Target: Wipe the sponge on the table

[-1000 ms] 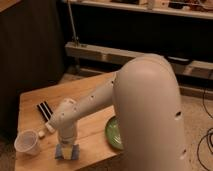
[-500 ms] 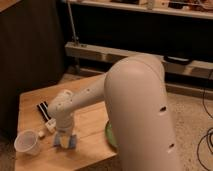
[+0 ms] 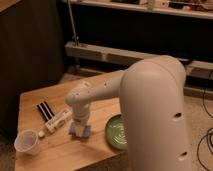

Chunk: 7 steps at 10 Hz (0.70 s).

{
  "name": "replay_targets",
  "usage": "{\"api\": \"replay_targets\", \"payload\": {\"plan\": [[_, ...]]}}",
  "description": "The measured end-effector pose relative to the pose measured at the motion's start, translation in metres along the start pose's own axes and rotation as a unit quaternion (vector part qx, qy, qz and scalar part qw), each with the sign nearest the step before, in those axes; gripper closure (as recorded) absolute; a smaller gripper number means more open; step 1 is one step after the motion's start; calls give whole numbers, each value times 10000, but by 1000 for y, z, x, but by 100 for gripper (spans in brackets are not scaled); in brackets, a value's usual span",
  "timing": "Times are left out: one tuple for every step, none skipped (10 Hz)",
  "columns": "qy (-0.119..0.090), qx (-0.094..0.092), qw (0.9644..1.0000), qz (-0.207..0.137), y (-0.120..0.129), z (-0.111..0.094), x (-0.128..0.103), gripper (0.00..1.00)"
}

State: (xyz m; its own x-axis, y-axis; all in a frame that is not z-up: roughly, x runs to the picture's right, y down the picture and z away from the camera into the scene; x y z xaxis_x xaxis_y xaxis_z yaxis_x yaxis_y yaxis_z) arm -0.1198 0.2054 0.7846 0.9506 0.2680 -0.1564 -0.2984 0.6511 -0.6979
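The sponge [image 3: 85, 133], a small pale-blue block, rests on the light-brown wooden table [image 3: 67, 156] near its middle, just left of a green plate. My gripper [image 3: 80, 129] points straight down onto it and is shut on the sponge, pressing it to the wood. The white arm reaches in from the right, and its large upper part hides the table's right side.
A green plate [image 3: 115, 133] lies right of the sponge. A white rectangular box [image 3: 58, 120] and a black striped object [image 3: 45, 110] lie to the left. A clear plastic cup [image 3: 27, 143] stands at the front left corner. A grey metal shelf [image 3: 115, 54] runs behind.
The gripper has slid the sponge across the table, away from the front edge and a little to the right. Cup, box and plate have stayed put.
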Motion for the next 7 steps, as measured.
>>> {"api": "replay_targets", "payload": {"plan": [[-22, 24, 9999, 130, -3, -2, 16, 79], [-67, 38, 9997, 243, -5, -5, 30, 79], [-129, 40, 9993, 349, -6, -10, 45, 79], [-153, 9, 9993, 346, -3, -12, 52, 79], [-155, -73, 9995, 250, 3, -9, 55, 79], [-113, -190, 9997, 132, 15, -2, 58, 79], [-85, -280, 9996, 57, 26, 5, 60, 79]]}}
